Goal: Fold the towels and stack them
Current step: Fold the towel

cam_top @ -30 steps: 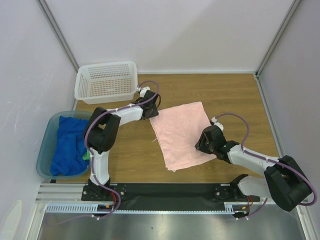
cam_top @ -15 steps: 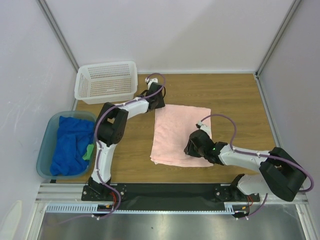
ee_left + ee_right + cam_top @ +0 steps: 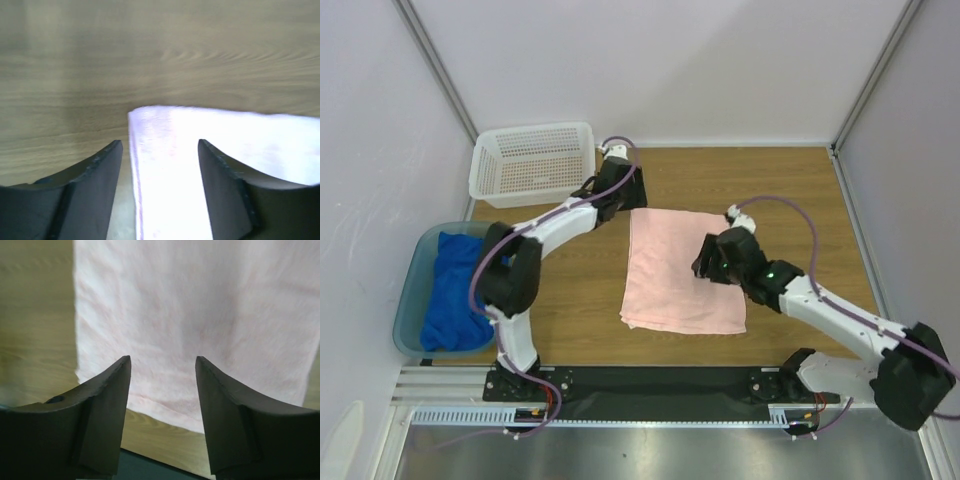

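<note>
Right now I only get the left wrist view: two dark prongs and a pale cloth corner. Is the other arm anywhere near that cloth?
Observer: Yes. The right gripper hovers open over the right side of the pink towel.
Operator: Are there more towels?
Observer: Blue towels sit bunched in a tub off to the left.
Operator: Anything else out there?
Observer: A white basket stands at the far left, beside the left gripper.

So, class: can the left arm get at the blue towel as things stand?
Probably yes: the blue towel lies uncovered in a bin beside that arm's base; the left gripper is open.
</note>
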